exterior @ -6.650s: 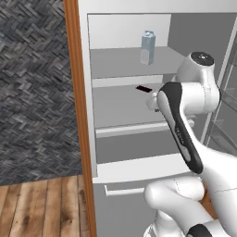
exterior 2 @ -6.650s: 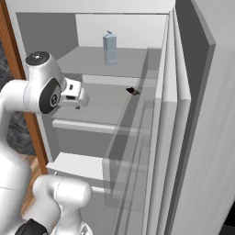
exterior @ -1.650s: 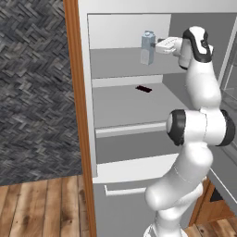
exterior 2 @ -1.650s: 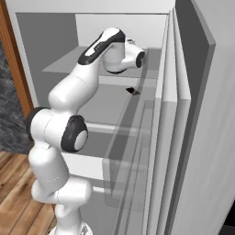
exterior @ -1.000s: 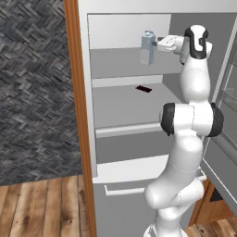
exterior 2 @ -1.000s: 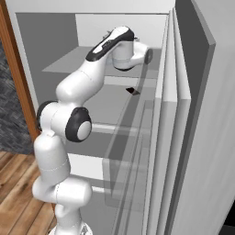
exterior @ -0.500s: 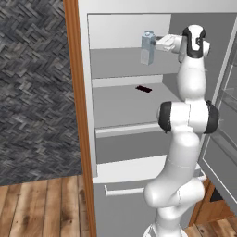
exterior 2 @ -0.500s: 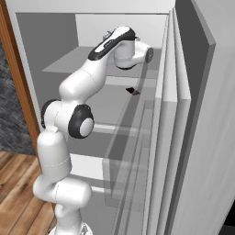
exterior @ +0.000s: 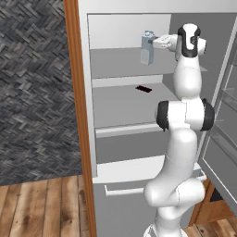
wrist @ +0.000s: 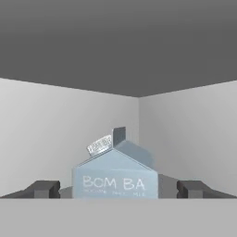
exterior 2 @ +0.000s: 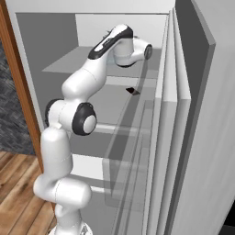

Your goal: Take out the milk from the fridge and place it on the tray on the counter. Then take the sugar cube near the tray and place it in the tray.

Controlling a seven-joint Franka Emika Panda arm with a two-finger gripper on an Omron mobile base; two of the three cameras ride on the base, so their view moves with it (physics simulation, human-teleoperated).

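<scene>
As it stands upright; milk (wrist: 115, 178) pale blue, gabled, lettered | gripper (wrist: 115, 189) spread wide, straddling it, gripping nothing

White rounded arm (exterior: 185, 139), dark joint bands (glossy), small dark fingertips (wrist: 44, 189)

Milk (exterior: 147, 48): pale blue-white carton. Fridge (exterior: 121, 104): grey walls, white-edged shelves. Wall (exterior: 32, 88): dark grey herringbone.
</scene>
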